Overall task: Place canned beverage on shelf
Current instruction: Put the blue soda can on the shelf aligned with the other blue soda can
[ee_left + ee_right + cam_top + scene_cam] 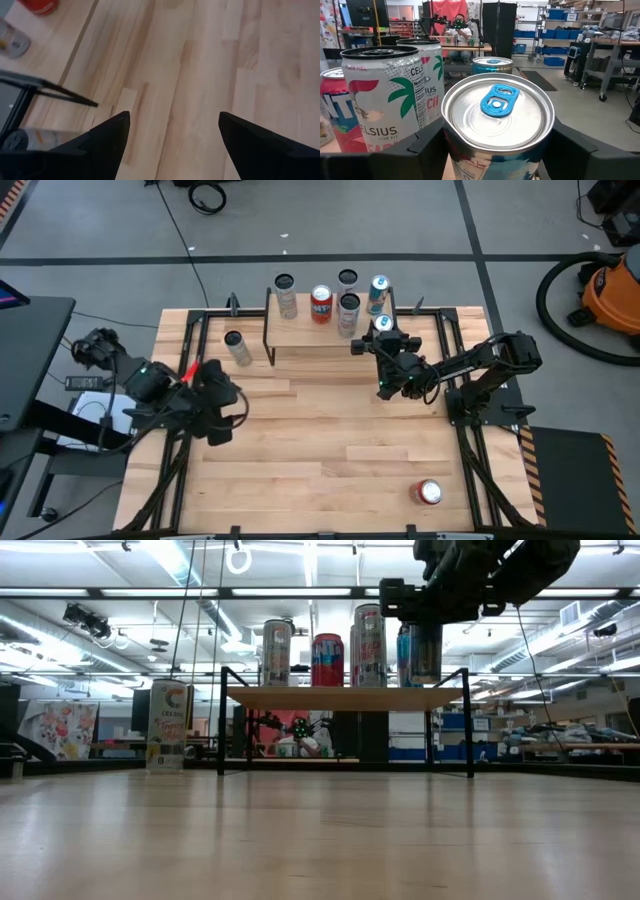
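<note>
The low shelf with a light wooden top and black legs stands at the table's far middle; it also shows in the low view. Several cans stand on it. My right gripper is part open around a silver can with a blue tab over the shelf's right end. The can's base is at the level of the top board; whether it rests there I cannot tell. My left gripper is open and empty above the table's left part. My right gripper has the silver can's upper wall, just under the rim, between its two fingers. The fingers come nearly level from the table's near right. The can stands upright between the fingers.
A white Celsius can, a red can and others crowd the shelf beside the silver can. One more can stands on the table left of the shelf. A red can stands near the front right corner.
</note>
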{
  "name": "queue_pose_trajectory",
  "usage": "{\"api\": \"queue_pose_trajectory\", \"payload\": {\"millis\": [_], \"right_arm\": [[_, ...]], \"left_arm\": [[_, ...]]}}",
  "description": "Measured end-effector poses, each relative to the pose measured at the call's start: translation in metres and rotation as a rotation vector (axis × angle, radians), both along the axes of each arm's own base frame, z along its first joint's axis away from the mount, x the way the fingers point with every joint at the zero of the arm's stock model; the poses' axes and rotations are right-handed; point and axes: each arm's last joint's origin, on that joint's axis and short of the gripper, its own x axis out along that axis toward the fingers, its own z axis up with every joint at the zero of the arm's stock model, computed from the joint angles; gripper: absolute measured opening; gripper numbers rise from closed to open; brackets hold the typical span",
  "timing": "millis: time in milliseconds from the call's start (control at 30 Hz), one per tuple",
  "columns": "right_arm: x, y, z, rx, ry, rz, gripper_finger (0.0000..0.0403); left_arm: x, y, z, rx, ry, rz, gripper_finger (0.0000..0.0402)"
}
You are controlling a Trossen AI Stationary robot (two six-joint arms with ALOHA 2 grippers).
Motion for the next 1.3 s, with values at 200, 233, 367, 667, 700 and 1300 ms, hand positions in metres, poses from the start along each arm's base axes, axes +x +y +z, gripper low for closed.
{"api": "queue_pose_trajectory", "payload": {"millis": [200,233,367,667,700,1300], "right_arm": [[0.0,0.0,0.0,-0.001,0.009,0.0,0.0294],[0.0,0.0,0.0,0.0,0.008,0.0,0.0296],[0.0,-0.003,0.0,0.0,0.007,-0.009,0.0297],[-0.001,-0.011,0.0,0.0,0.008,-0.036,0.0297],[-0.001,-0.012,0.0,0.0,0.01,-0.041,0.0297],[-0.001,-0.013,0.005,-0.027,0.093,0.001,0.0297]], "left_arm": [[0.01,0.009,0.002,0.016,-0.012,-0.017,0.0316],[0.011,0.011,0.002,0.02,-0.014,-0.013,0.0316],[0.014,0.016,0.002,0.011,-0.006,-0.004,0.0316],[0.015,0.018,0.002,-0.012,0.005,-0.009,0.0316],[0.015,0.018,0.002,-0.012,0.005,-0.009,0.0316],[0.015,0.018,0.002,-0.011,0.008,-0.009,0.0316]]}}
